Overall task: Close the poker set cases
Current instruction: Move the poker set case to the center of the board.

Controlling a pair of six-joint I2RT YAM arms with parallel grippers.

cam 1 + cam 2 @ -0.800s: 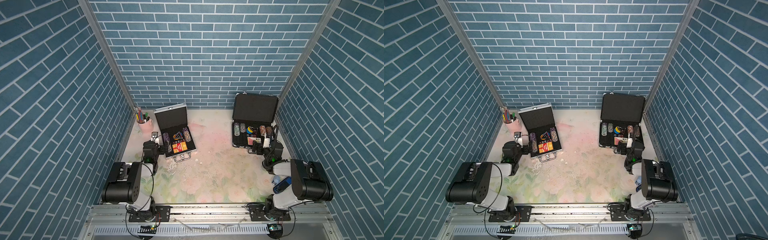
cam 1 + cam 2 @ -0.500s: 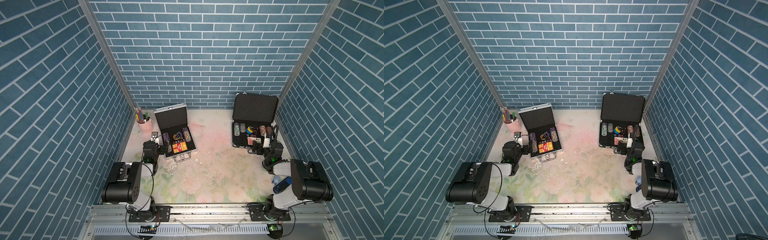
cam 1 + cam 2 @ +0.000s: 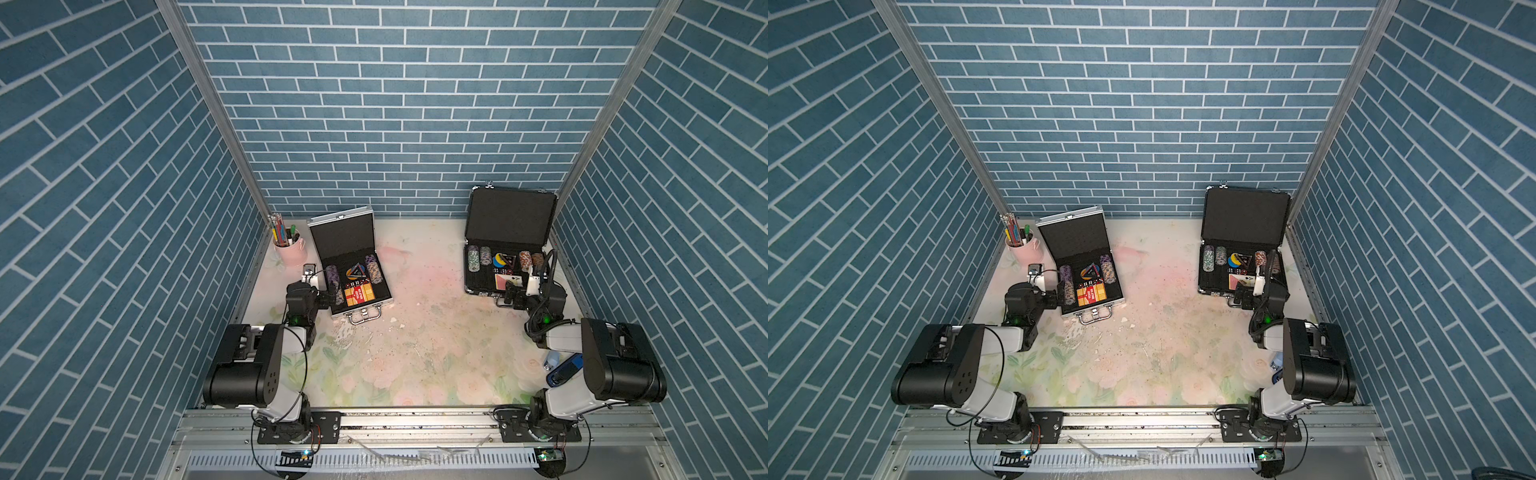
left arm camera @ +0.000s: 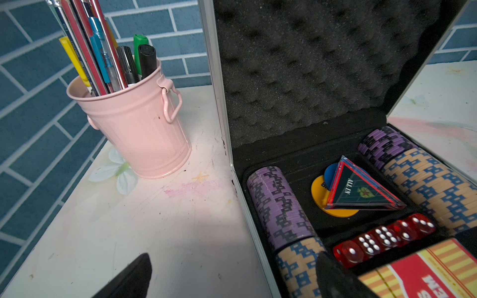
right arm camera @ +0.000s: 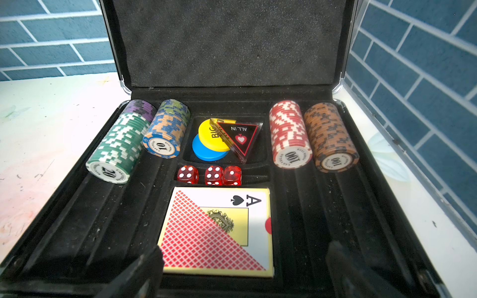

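Blue-brick booth, floral surface (image 3: 415,353). Silver case (image 3: 345,235) back left, black case (image 3: 511,216) back right, lids upright. Left hand (image 3: 326,293) and right hand (image 3: 513,297) wide open, empty, near case fronts. Rigid, hinged, probably chip-heavy; push lid top rims.

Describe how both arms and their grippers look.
The left arm and right arm have bulky black joint housings, white links, loose black cables and a green light near each wrist. The left gripper and right gripper are black.
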